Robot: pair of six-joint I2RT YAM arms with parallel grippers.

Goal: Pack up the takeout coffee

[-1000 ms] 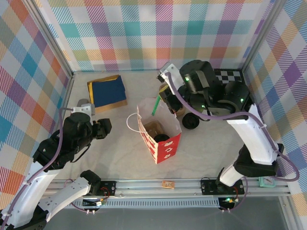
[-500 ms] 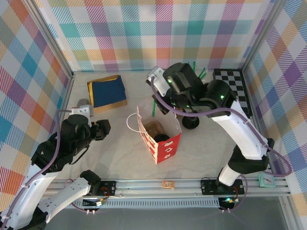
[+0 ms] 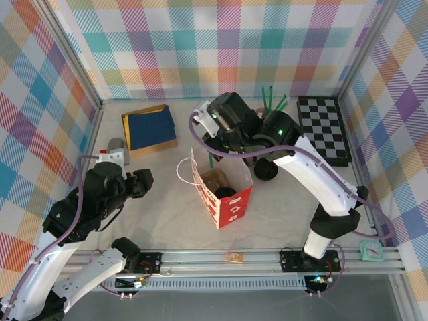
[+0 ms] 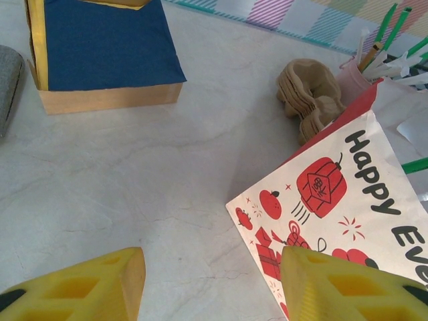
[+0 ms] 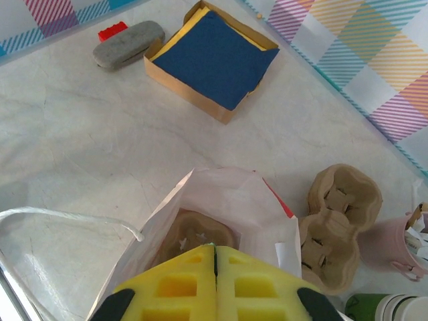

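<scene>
Right hand [image 5: 215,259] is hanging over the paper bag with its fingers pressed together, and left hand [image 4: 212,271] is sitting about half open with nothing in it.

On the pale marble worktop [image 3: 167,221], the red-and-white paper bag [image 3: 234,206] is standing open in the middle. The right hand is hovering just above its mouth, gripping a green straw. The left hand is hanging well above bare worktop just left of the bag, yellow fingers [image 4: 100,281] spread apart. The takeout coffee [image 3: 225,192] looks to be sitting down inside the bag, with just its black lid showing from above. The bag's side is reading "Happy Eve…" in black, and the rest is running out of frame.
</scene>
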